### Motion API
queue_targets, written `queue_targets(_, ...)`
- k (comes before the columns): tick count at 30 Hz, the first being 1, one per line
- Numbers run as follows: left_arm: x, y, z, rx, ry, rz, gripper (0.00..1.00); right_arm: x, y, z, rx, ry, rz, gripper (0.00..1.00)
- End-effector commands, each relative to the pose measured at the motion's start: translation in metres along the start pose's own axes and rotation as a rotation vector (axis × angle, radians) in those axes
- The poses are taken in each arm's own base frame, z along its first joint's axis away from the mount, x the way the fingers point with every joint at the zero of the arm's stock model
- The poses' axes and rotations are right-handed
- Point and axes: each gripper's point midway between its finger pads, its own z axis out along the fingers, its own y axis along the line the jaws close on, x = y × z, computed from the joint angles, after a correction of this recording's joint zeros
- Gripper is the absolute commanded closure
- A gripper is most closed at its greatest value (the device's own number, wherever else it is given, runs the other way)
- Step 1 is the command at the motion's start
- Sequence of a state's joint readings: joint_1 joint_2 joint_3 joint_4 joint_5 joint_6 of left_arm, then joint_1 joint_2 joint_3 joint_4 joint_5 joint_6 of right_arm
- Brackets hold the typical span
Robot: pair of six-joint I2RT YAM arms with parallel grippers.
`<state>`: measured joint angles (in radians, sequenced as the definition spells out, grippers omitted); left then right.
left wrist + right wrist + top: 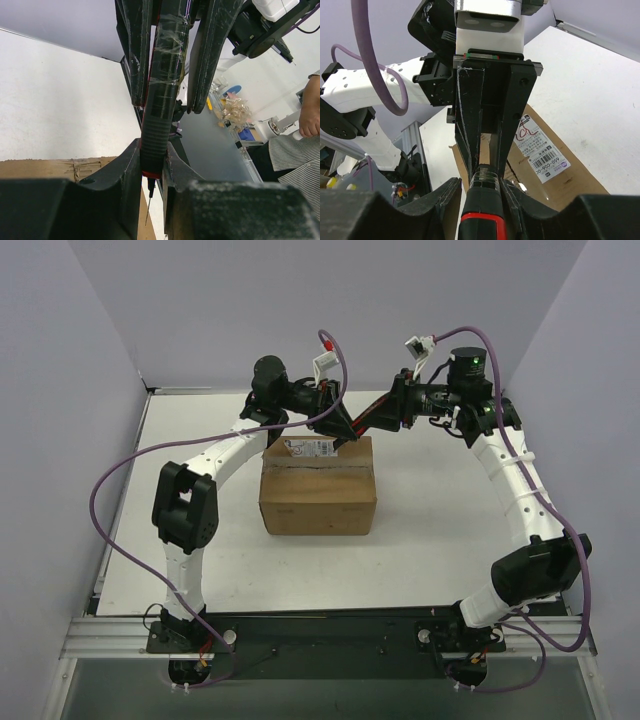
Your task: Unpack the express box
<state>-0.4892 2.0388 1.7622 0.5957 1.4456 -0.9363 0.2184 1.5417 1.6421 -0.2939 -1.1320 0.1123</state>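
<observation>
Sitting on white table [180,540], express box [318,495]; lilac walls [200,300]; left pincer [151,157], right pincer [482,186] pinching black-red tool [159,100].

Left arm [225,455] and right arm [510,475] reach inward, jaws clamping one shared tool [159,125].

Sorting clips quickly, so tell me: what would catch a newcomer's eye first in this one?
Both arms meet above the far side of a closed brown cardboard box in the middle of the white table, its barcode label on top. The left claw and the right claw are each shut on the same slim black-and-red tool, which ends in a thin blade.
</observation>
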Motion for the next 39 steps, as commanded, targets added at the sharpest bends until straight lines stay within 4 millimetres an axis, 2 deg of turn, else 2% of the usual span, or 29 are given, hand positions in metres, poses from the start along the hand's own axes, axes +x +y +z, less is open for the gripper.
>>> queue_targets(1,-0.01,-0.018,0.007,0.023,0.001,0.093,1.0,-0.015,0.021,0.005,-0.066,-0.026,-0.084,0.67)
queue_targets(4,-0.01,-0.018,0.007,0.024,0.002,0.094,1.0,-0.006,0.02,0.008,-0.059,-0.002,-0.091,0.73)
queue_targets(5,-0.011,-0.019,0.007,0.024,0.002,0.096,1.0,-0.005,0.02,0.009,-0.059,0.003,-0.091,0.84)
queue_targets(7,-0.01,-0.018,0.007,0.024,0.002,0.096,1.0,-0.004,0.015,0.01,-0.036,0.004,-0.086,0.98)
queue_targets(10,-0.009,-0.017,0.007,0.023,0.0,0.096,1.0,-0.015,0.005,0.009,0.038,-0.023,-0.069,1.0)
queue_targets(11,-0.009,-0.017,0.006,0.021,-0.002,0.097,1.0,-0.023,-0.011,0.005,0.143,-0.05,-0.038,1.0)
queue_targets(12,-0.011,-0.015,0.004,0.009,-0.015,0.101,0.87,-0.035,-0.016,0.0,0.195,-0.08,-0.037,1.0)
queue_targets(14,-0.018,-0.014,-0.005,-0.025,-0.042,0.114,0.74,-0.053,-0.047,-0.028,0.361,-0.153,0.005,1.0)
queue_targets(15,-0.024,-0.008,-0.01,-0.063,-0.074,0.136,0.66,-0.059,-0.055,-0.04,0.409,-0.183,0.022,1.0)
queue_targets(16,-0.028,-0.004,-0.025,-0.114,-0.095,0.083,0.59,-0.063,-0.065,-0.052,0.463,-0.207,0.037,1.0)
queue_targets(17,-0.029,-0.001,-0.031,-0.146,-0.107,0.077,0.54,-0.067,-0.077,-0.069,0.54,-0.236,0.045,1.0)
queue_targets(18,-0.033,0.006,-0.039,-0.191,-0.107,0.18,0.52,-0.065,-0.08,-0.076,0.554,-0.23,0.043,1.0)
queue_targets(19,-0.024,0.016,-0.048,-0.3,-0.107,0.065,0.48,-0.062,-0.079,-0.08,0.548,-0.228,0.038,1.0)
queue_targets(20,-0.015,0.02,-0.05,-0.363,-0.073,0.076,0.46,-0.06,-0.079,-0.085,0.543,-0.226,0.033,1.0)
queue_targets(21,-0.02,0.022,-0.051,-0.42,-0.002,0.317,0.44,-0.053,-0.081,-0.088,0.559,-0.203,0.028,1.0)
queue_targets(22,0.007,0.027,-0.047,-0.551,0.102,0.271,0.39,-0.047,-0.082,-0.091,0.573,-0.189,0.025,1.0)
queue_targets(24,0.019,0.026,-0.046,-0.613,0.248,0.459,0.36,-0.039,-0.09,-0.104,0.615,-0.194,0.061,1.0)
queue_targets(25,0.031,0.017,-0.044,-0.634,0.293,0.493,0.35,-0.034,-0.087,-0.102,0.6,-0.198,0.101,1.0)
queue_targets(26,0.037,0.02,-0.041,-0.703,0.337,0.548,0.33,-0.021,-0.102,-0.112,0.624,-0.199,0.168,1.0)
queue_targets(28,0.045,0.014,-0.036,-0.742,0.342,0.674,0.26,-0.018,-0.107,-0.13,0.588,-0.277,0.301,1.0)
queue_targets(29,0.05,0.012,-0.027,-0.77,0.367,0.731,0.17,-0.005,-0.113,-0.133,0.584,-0.278,0.359,1.0)
queue_targets(30,0.055,0.011,-0.023,-0.769,0.409,0.819,0.15,-0.003,-0.122,-0.15,0.611,-0.313,0.389,1.0)
queue_targets(31,0.063,0.009,-0.02,-0.781,0.437,0.875,0.14,-0.002,-0.119,-0.15,0.575,-0.328,0.404,1.0)
queue_targets(32,0.076,0.007,-0.008,-0.776,0.487,0.921,0.14,0.01,-0.124,-0.148,0.544,-0.35,0.499,1.0)
queue_targets(33,0.082,0.008,-0.007,-0.779,0.521,0.965,0.14,0.003,-0.128,-0.151,0.525,-0.4,0.468,1.0)
queue_targets(34,0.077,0.003,-0.003,-0.797,0.494,1.01,0.14,0.001,-0.124,-0.153,0.485,-0.426,0.475,1.0)
queue_targets(35,0.095,0.011,-0.003,-0.802,0.524,1.003,0.14,0.001,-0.124,-0.153,0.46,-0.447,0.514,1.0)
queue_targets(37,0.094,0.012,0.003,-0.841,0.524,1.085,0.14,0.012,-0.131,-0.154,0.426,-0.453,0.54,1.0)
queue_targets(39,0.099,0.017,0.006,-0.842,0.53,1.13,0.13,0.025,-0.129,-0.15,0.351,-0.454,0.564,1.0)
